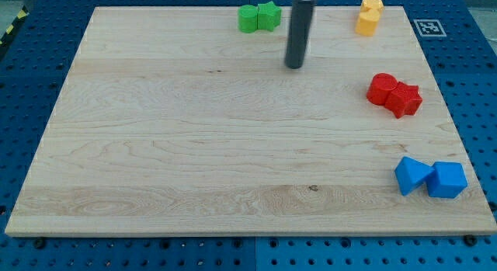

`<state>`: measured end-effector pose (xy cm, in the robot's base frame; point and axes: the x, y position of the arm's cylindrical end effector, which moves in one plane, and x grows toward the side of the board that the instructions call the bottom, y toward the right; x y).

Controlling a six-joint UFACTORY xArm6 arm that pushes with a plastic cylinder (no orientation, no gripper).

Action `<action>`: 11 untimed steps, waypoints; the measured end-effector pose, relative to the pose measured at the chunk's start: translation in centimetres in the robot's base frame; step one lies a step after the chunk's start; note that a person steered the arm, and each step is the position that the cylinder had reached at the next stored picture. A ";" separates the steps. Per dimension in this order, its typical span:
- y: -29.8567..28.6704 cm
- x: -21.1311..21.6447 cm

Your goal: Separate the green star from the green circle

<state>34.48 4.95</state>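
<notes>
On the pale wooden desk, my tip sits below-right of the touching green star and green circle; my dark rod shows. Best wedge between them.

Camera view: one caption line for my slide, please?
My tip below-right of touching green circle and green star.

Bare board lies between my tip and the touching green circle and green star.

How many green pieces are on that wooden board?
2, touching each other at the view's top edge: the green circle on the left, the green star on the right. None seems hidden.
</notes>
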 end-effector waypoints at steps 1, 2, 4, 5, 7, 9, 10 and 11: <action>-3.7 -0.5; -6.8 -3.0; -8.5 -7.3; -9.2 -9.4; -9.3 -12.9; -5.4 -13.3; -4.0 -13.2; -2.5 -12.2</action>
